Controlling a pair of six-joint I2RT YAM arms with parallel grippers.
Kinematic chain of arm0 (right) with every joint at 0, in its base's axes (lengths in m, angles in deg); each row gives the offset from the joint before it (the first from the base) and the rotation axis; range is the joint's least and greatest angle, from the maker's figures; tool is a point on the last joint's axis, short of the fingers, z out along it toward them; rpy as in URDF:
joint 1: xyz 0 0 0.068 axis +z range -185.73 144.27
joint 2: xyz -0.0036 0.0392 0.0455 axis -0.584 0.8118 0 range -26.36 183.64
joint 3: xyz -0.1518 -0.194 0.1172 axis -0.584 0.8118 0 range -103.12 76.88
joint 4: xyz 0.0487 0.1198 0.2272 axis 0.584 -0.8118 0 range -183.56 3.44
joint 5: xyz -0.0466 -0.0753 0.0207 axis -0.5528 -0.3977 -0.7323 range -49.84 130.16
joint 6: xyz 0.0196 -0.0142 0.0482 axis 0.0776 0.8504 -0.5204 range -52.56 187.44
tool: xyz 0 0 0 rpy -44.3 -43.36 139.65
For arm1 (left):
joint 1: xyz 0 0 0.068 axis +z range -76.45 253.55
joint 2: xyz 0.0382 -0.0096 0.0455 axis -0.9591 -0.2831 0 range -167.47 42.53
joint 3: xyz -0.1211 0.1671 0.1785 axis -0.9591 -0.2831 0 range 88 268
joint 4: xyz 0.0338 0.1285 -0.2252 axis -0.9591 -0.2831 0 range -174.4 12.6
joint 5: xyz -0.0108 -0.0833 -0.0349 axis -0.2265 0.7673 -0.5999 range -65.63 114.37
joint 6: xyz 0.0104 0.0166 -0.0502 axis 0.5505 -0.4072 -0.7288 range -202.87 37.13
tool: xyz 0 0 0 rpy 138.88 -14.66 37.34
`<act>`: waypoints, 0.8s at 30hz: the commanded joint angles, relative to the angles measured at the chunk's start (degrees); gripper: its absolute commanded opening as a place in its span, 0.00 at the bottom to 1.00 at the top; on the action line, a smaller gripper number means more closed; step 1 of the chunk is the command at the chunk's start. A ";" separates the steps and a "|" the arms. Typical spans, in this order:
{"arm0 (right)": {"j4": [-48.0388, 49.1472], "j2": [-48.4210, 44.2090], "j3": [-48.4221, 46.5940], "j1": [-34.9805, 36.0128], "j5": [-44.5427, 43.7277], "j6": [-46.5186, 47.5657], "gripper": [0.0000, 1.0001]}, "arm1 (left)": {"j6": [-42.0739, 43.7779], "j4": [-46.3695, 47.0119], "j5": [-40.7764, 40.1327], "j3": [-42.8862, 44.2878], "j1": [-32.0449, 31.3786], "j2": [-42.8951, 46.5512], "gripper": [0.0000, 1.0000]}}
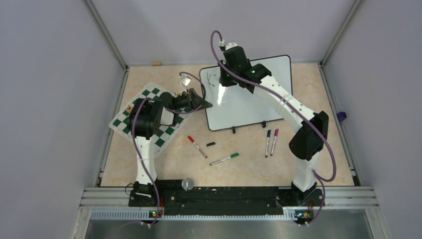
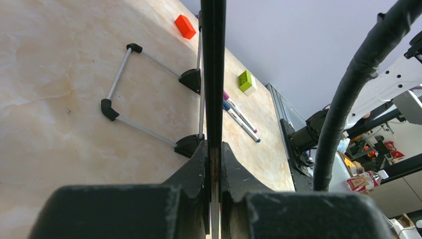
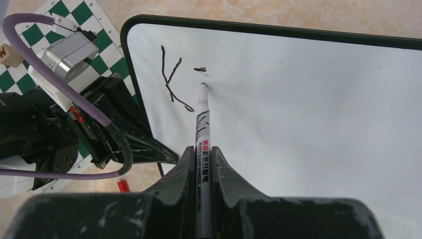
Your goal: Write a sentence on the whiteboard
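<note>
The whiteboard (image 1: 249, 102) stands tilted at the back middle of the table. My left gripper (image 1: 201, 103) is shut on its left edge; the left wrist view shows the board's black frame (image 2: 213, 74) edge-on between the closed fingers (image 2: 213, 149). My right gripper (image 1: 226, 79) is shut on a black whiteboard marker (image 3: 202, 119), whose tip touches the board (image 3: 308, 124) near its top left corner. Of the sentence, only a black "K" (image 3: 170, 79) and a short mark (image 3: 200, 69) above the tip show.
A green-and-white chess mat (image 1: 149, 114) lies under the left arm. In front of the board lie a red marker (image 1: 197, 146), a black cap (image 1: 211, 144), a green marker (image 1: 224, 159) and blue (image 1: 268, 142) and pink (image 1: 274, 141) markers. Orange (image 2: 185, 26) and green (image 2: 246, 82) blocks lie near the table's right edge.
</note>
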 commanded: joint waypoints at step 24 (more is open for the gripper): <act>1.32 -6.06 6.67 -0.42 1.94 -2.53 0.00 | 0.41 4.06 5.13 -1.03 -1.12 2.76 0.00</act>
